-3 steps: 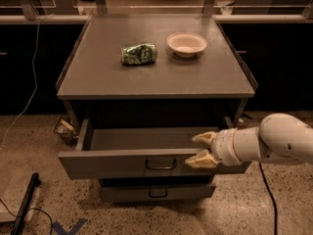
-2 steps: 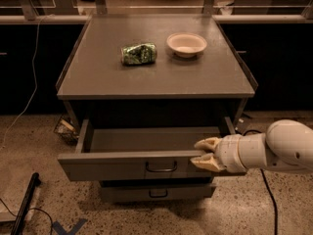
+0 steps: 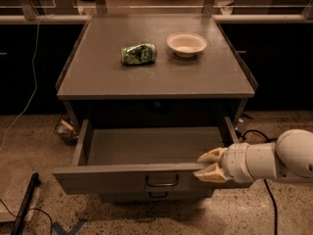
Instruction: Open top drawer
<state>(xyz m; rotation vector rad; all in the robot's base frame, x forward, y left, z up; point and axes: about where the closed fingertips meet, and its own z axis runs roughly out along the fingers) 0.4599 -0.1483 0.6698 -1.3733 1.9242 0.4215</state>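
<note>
The top drawer [image 3: 112,177] of the grey metal cabinet stands pulled well out. Its shallow grey tray [image 3: 146,146] shows nothing inside. Its small dark loop handle [image 3: 162,181] is at the middle of the front. My gripper [image 3: 208,165] is at the right end of the drawer front, to the right of the handle. One cream fingertip [image 3: 211,156] is over the front's top edge on the inner side. The other fingertip [image 3: 208,176] is on the outer face, so the front panel lies between them. My white arm [image 3: 274,160] reaches in from the right.
A crushed green can [image 3: 139,54] and a pale bowl [image 3: 186,44] sit on the cabinet top [image 3: 156,82]. A lower drawer [image 3: 156,196] shows just under the open one. A black pole [image 3: 24,204] lies on the floor at the left. A cable [image 3: 270,209] runs at the right.
The top drawer has slid further out toward the camera. My gripper has moved with it, down and slightly right in the view.
</note>
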